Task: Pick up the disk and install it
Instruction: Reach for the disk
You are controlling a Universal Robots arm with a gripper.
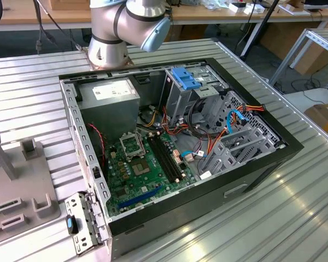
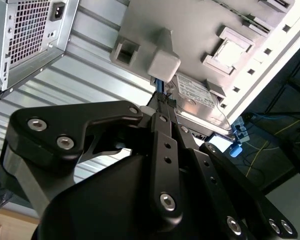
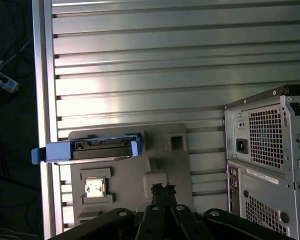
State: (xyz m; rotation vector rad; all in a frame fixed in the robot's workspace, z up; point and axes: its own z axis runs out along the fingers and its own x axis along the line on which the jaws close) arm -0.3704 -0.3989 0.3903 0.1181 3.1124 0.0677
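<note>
Risk lies mostly in the hand itself: your gripper (image 3: 163, 189) has its jaws drawn together with nothing between them, so a descent like this would strike metal rather than straddle anything. The disk (image 3: 92, 150) stands upright in a grey fixture tray (image 3: 140, 172), below the hand, ahead of the fingertips and off to one side, clearly apart from them. In the second wrist view its white label (image 2: 192, 92) faces sideways just beyond the gripper (image 2: 161, 98).

A raised block (image 2: 164, 65) on the tray stands close to the line of approach, and I judge a careless move could clip it or shove the tray. The blue rails (image 3: 55, 151) are plastic and likely to flex or slip under a pinch. One end of the disk reaches past the tray to the table's edge, so a nudge could drop it to the floor, where cables (image 3: 2, 80) lie.

The ribbed aluminium table (image 1: 27, 98) offers little grip against sliding. The open computer case (image 1: 251, 185) stands to the hand's other side, crowded with wiring (image 1: 208, 136). Workbenches (image 1: 208, 13) line the room behind the arm (image 1: 128, 24).
</note>
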